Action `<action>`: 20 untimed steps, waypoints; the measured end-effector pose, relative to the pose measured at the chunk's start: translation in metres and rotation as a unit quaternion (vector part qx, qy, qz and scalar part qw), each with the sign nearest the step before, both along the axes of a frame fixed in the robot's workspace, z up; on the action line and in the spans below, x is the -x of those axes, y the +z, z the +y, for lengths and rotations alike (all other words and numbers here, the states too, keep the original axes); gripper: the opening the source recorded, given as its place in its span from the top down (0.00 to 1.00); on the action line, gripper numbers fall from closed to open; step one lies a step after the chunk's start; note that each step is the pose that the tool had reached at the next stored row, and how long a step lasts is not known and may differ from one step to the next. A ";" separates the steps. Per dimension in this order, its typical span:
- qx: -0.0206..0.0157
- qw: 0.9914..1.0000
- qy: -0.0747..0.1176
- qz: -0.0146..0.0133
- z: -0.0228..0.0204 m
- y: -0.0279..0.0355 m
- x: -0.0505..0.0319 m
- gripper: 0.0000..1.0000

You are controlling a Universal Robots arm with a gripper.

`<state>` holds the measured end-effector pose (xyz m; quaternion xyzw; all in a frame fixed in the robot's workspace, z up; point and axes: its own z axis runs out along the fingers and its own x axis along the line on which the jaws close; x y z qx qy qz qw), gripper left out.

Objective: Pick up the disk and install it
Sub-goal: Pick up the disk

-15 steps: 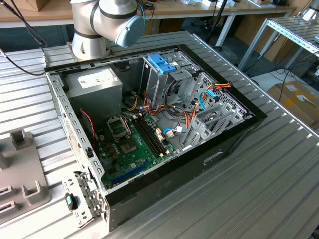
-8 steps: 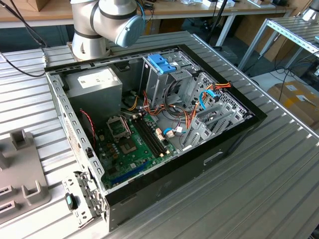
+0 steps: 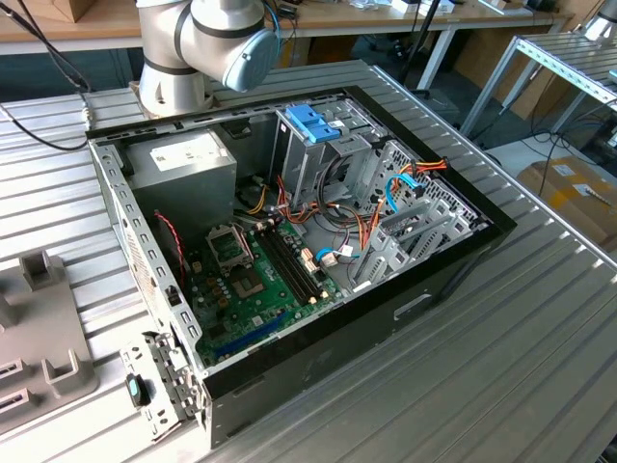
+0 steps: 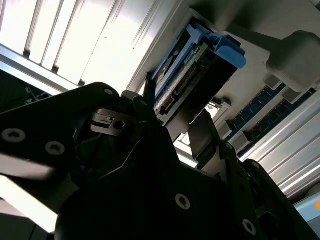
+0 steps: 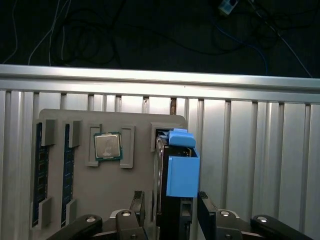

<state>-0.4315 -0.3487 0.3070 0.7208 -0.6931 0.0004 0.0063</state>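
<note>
Operator: Hand state?

Observer: Gripper [image 5: 171, 196] half open, holding nothing. It straddles the disk [image 5: 181, 172], which stands on edge in the tray [image 5: 135, 122].

Operator: Risks?

Observer: You sit off-centre: one finger [image 5: 204, 207] is almost touching the disk, the other apart. Close like this and you'll likely shove the disk askew, jam it in its slot, or lose grip.

The disk [image 5: 181, 172], light-blue framed, stands on edge in a grey holder [image 5: 135, 120].
</note>
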 end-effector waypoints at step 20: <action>0.000 1.000 0.000 0.000 0.0000 -0.0006 0.0002 0.61</action>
